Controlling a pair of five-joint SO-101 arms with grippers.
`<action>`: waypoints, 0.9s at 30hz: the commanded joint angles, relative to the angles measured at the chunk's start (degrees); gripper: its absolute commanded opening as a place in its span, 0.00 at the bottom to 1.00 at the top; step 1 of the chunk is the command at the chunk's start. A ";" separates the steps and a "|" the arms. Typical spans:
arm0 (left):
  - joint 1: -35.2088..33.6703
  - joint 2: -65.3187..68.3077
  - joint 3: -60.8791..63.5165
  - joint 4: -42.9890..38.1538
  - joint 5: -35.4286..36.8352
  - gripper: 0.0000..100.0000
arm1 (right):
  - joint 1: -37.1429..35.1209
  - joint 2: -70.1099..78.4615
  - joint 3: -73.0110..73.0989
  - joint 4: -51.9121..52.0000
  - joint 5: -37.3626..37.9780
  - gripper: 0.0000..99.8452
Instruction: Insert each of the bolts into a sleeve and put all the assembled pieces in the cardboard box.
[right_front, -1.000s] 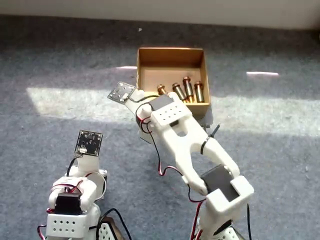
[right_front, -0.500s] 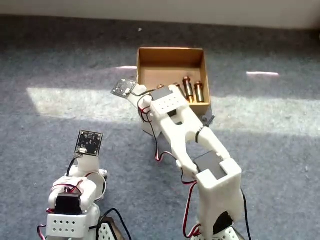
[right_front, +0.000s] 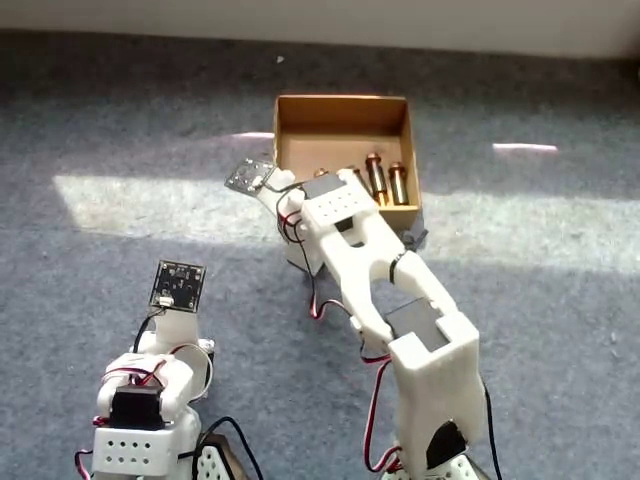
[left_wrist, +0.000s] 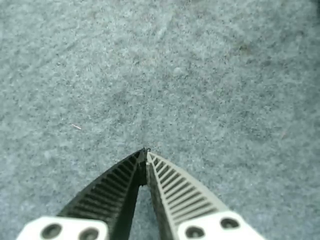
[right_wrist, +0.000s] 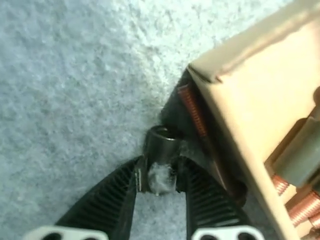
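- My right gripper (right_wrist: 157, 175) pinches a glossy, dark, tubular sleeve (right_wrist: 161, 142) beside the box (right_wrist: 250, 95) at twelve o'clock.
- My left gripper (left_wrist: 146, 154) is closed over fuzzy carpet (left_wrist: 200, 75).

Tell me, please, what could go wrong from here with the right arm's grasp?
1. The right gripper pinches the sleeve only at the tips of its jaws, so it may slip or tilt.
2. The bolt lies right beside the cardboard box wall; reaching it could nudge the box.
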 joint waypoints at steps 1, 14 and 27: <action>-0.75 -0.48 1.19 0.18 -0.62 0.01 | 0.31 0.92 -0.13 1.36 0.35 0.11; -0.75 -0.48 1.19 0.18 -0.62 0.01 | 0.22 0.57 -0.13 2.68 0.62 0.00; -0.75 -0.48 1.19 0.18 -0.62 0.01 | 0.57 -20.79 2.51 13.67 -9.93 0.00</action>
